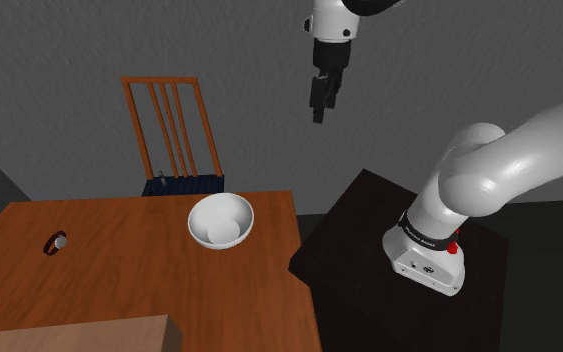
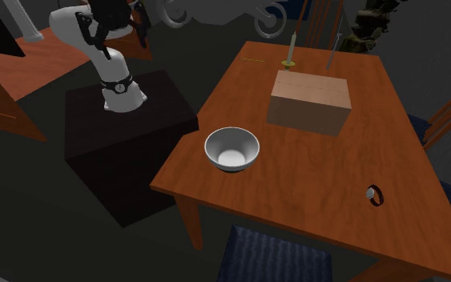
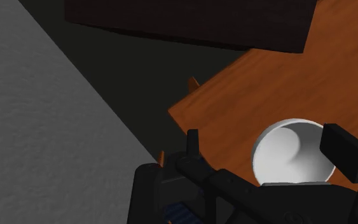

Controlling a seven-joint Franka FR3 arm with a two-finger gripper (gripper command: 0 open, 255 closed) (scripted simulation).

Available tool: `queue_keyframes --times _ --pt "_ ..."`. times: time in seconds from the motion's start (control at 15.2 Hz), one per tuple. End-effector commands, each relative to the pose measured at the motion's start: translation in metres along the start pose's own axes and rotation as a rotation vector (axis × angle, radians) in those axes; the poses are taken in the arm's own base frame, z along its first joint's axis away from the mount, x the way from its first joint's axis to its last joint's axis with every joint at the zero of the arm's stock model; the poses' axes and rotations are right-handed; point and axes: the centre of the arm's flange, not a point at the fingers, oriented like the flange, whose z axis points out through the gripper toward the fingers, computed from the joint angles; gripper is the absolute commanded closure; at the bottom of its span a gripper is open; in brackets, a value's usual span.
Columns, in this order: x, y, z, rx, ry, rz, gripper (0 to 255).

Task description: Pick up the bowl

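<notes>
One arm point(image 1: 489, 170), one target. Stand point(image 1: 344, 240) nearest, table point(image 1: 119, 270) just beside it. Bowl point(image 1: 221, 221), white and upright, sat near the table edge facing the stand. Gripper point(image 1: 320, 110) hung high above, fingers parted, holding nothing; bowl lay well below it, toward the shoulder view's left. Chair point(image 1: 174, 130) stood beyond.

Shoulder cam sat beside the stand point(image 1: 354, 250), looking down over the table point(image 1: 119, 270), gripper point(image 1: 321, 115) high above it. Second cam faced back from across the table, further off. Wrist cam stared down below the gripper; all three caught the bowl point(image 3: 292, 153).
</notes>
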Motion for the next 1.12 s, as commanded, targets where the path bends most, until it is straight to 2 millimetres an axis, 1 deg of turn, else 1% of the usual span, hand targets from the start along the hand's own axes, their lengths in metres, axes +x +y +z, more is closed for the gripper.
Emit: queue_keyframes --times 0.0,0.53,1.06 --pt "0.020 -0.002 0.020 0.007 -0.002 -0.009 0" --pt "0.093 -0.019 0.096 0.035 -0.016 -0.046 0" --pt "0.164 -0.040 0.173 0.064 -0.030 -0.082 0"
